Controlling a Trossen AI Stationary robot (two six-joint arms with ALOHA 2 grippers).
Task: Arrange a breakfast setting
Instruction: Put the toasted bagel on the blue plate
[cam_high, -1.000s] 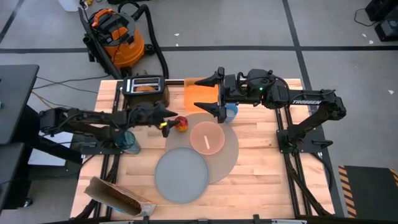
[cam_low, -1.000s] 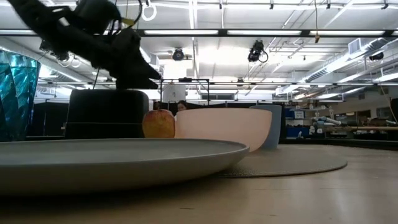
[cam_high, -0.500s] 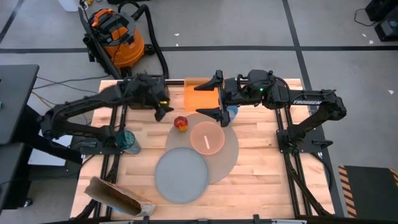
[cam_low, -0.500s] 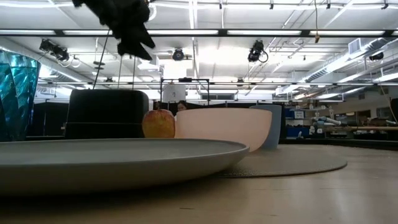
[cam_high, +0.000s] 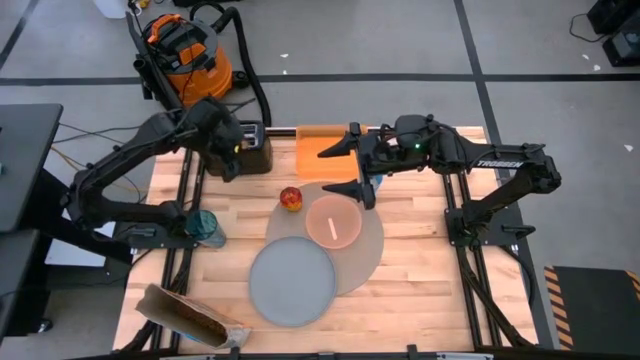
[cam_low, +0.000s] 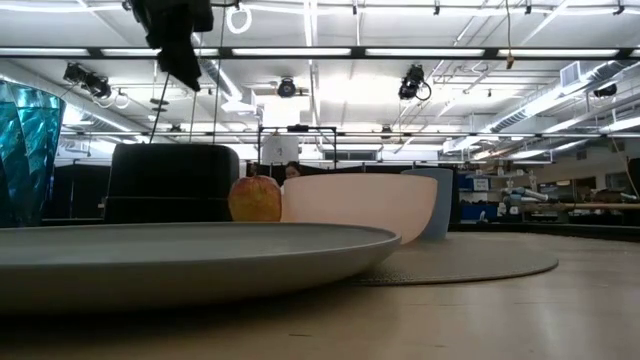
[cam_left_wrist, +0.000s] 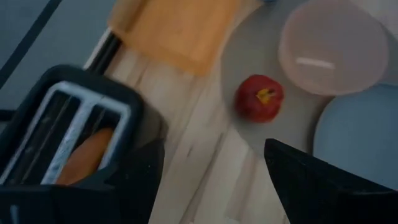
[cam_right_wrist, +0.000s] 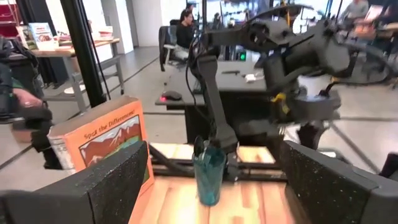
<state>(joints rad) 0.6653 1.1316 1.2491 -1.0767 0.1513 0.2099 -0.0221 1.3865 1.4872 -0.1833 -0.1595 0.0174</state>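
The red-yellow apple (cam_high: 291, 199) rests on the far left rim of the round mat (cam_high: 366, 262). The pink bowl (cam_high: 333, 221) stands on the mat. The grey plate (cam_high: 292, 281) overlaps the mat's near left edge. The light-blue cup (cam_low: 440, 202) stands behind the bowl, mostly hidden under my right gripper (cam_high: 357, 167), which is open and empty. The bagel (cam_left_wrist: 84, 155) sticks up from a slot of the black toaster (cam_high: 247, 143). My left gripper (cam_high: 229, 160) is open and empty, high above the toaster's near side.
The flat orange board (cam_high: 318, 148) lies at the far edge beside the toaster. A teal glass (cam_high: 204, 226) stands at the left edge. A brown paper bag (cam_high: 190, 315) lies at the near left corner. Bare wood shows at the table's near right.
My left gripper has risen from beside the apple and gone toward the table's far left, to above the toaster. The apple has stayed where it was on the mat's rim.
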